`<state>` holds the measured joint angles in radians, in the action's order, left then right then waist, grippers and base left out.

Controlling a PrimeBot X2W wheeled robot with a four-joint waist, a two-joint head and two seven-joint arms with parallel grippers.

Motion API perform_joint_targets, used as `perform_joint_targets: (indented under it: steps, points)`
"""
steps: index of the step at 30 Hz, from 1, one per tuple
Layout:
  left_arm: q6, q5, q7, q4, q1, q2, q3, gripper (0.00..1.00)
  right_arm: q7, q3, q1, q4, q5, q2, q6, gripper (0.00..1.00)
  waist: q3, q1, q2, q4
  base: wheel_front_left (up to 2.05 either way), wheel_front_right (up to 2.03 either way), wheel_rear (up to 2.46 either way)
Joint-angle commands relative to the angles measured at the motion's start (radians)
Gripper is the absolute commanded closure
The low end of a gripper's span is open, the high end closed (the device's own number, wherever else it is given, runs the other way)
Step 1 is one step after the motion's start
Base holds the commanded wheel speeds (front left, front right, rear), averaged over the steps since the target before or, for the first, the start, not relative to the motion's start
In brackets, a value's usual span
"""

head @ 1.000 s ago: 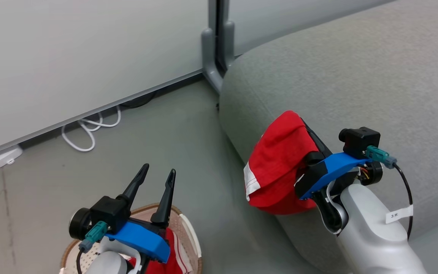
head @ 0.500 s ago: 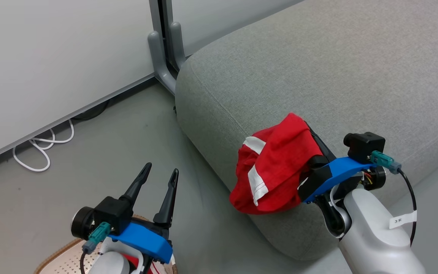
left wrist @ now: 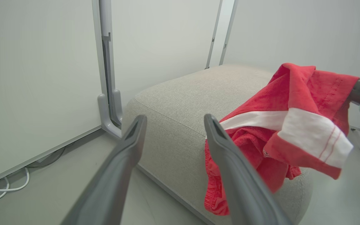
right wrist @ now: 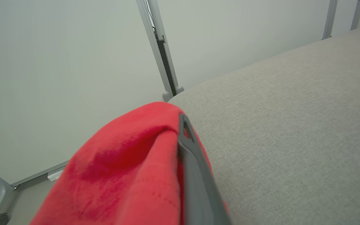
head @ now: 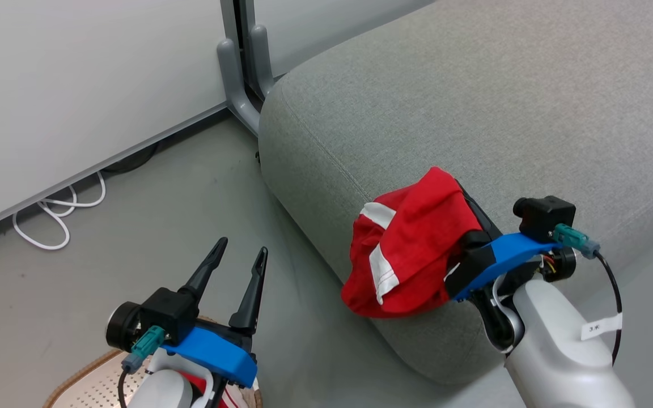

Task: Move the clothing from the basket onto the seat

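Note:
A red garment with white trim [head: 411, 249] hangs from my right gripper [head: 454, 187], which is shut on it above the front edge of the grey seat [head: 502, 113]. The cloth drapes over the right fingers [right wrist: 195, 175] and hides one of them. Seen from the left wrist, the same garment [left wrist: 292, 125] dangles in front of the seat [left wrist: 180, 109]. My left gripper [head: 238, 255] is open and holds nothing, above the floor to the left of the seat. The basket [head: 88, 385] shows at the bottom left, with a bit of red clothing [head: 230, 399] under my left wrist.
A pale wall panel with a grey post foot [head: 236, 85] stands behind the seat's left corner. White cable loops [head: 54, 226] lie on the grey floor along the wall.
The head camera has swung, so the seat now sits further left and slightly higher in view. The garment has unfolded a little, showing more white trim. Both grippers keep their states.

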<state>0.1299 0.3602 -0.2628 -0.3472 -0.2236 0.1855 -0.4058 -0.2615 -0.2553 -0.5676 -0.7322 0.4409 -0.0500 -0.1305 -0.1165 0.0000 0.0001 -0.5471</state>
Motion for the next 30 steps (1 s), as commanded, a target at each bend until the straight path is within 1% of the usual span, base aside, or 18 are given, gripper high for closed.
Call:
perform_joint_targets:
  steps: [1,5,9,12,16,20,25,30]
  points:
    - [0.001,-0.003,-0.003,0.007,-0.009,0.008,0.005,0.0,-0.005,-0.003,-0.02,-0.002,0.006,-0.001,0.0,1.0,-0.008,0.0,-0.0001,-0.001,0.0,0.0,0.0]
    - [0.001,-0.017,-0.003,0.028,-0.007,0.019,0.022,0.0,-0.005,0.026,-0.093,-0.016,-0.003,-0.001,0.0,1.0,-0.038,0.0,-0.0001,-0.005,0.0,0.0,0.0]
    - [0.001,-0.034,-0.003,0.058,-0.037,0.041,0.019,0.0,0.0,0.083,-0.198,-0.03,-0.023,-0.038,0.0,1.0,-0.105,0.0,-0.0001,0.015,0.0,0.0,0.0]
    - [0.002,-0.043,-0.003,0.079,-0.057,0.063,0.012,0.0,0.008,0.137,-0.281,-0.036,-0.034,-0.087,0.0,1.0,-0.159,0.0,-0.0001,0.036,0.0,0.0,0.0]
    - [0.002,-0.055,-0.003,0.114,-0.088,0.093,0.011,0.0,0.007,0.232,-0.384,-0.03,-0.021,-0.15,0.0,1.0,-0.23,0.0,-0.0001,0.059,0.0,0.0,0.0]
    - [0.002,-0.068,-0.003,0.149,-0.118,0.125,0.01,0.0,0.004,0.327,-0.465,-0.023,-0.036,-0.213,0.0,1.0,-0.311,0.0,-0.0001,0.079,0.0,0.0,0.0]
    - [0.002,-0.09,-0.003,0.188,-0.163,0.158,-0.006,0.0,-0.001,0.457,-0.516,-0.023,-0.068,-0.271,0.0,1.0,-0.406,0.0,-0.0001,0.107,0.0,0.0,0.0]
    - [0.002,-0.108,-0.003,0.22,-0.215,0.184,-0.028,0.0,-0.004,0.578,-0.493,-0.05,-0.087,-0.274,0.0,1.0,-0.486,0.0,-0.0001,0.137,0.0,0.0,0.0]
